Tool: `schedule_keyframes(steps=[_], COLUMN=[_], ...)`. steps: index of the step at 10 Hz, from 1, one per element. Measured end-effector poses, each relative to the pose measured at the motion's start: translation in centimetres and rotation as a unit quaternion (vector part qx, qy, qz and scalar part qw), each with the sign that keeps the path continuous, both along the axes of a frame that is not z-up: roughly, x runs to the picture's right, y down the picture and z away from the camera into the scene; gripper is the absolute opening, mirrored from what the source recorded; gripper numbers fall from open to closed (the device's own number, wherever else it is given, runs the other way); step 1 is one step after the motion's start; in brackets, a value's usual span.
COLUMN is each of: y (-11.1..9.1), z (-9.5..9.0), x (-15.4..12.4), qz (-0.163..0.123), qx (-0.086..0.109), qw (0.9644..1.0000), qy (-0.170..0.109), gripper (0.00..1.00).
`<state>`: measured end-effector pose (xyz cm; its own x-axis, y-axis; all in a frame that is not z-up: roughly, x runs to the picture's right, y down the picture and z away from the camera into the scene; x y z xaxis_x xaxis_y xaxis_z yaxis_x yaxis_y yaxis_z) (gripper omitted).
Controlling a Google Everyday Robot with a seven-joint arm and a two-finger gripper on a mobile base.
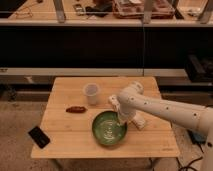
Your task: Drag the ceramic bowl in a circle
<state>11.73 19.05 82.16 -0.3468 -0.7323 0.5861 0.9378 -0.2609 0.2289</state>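
Observation:
The ceramic bowl (pixel 108 128) is a wide, shallow green bowl with a paler centre, sitting on the wooden table (pixel 60 92) near its front edge. My gripper (pixel 121 120) reaches down at the bowl's right rim, at the end of the white arm (pixel 165 110) that comes in from the right. The arm hides the fingertips where they meet the rim.
A translucent white cup (pixel 91 93) stands behind the bowl. A small brown object (pixel 76 109) lies to its left. A white packet (pixel 137 120) lies under the arm, right of the bowl. A black phone-like object (pixel 38 136) sits at the table's front left corner. Dark shelving stands behind.

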Motion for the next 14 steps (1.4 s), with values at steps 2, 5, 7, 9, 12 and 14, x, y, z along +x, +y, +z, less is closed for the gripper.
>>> schedule_keyframes(steps=[2,5,7,9,12,14], y=[1.5,3.9,4.5,3.4,0.6,-1.6], z=[-1.9,-5.4,-6.8,-7.1,-6.2,-5.0], x=[-0.9,-5.6,-8.9,-12.4,-16.5,-19.1], qz=[-0.016,-0.038,-0.048,-0.06,-0.074,-0.068], qx=[0.007,0.014,0.016,0.025,0.041,0.043], qw=[0.9996,0.996,0.9926,0.9886,0.9843,0.9823], qy=[-0.021,-0.08,-0.111,-0.136,-0.155,-0.169], gripper=[0.17,0.17,0.17,0.17,0.17,0.17])
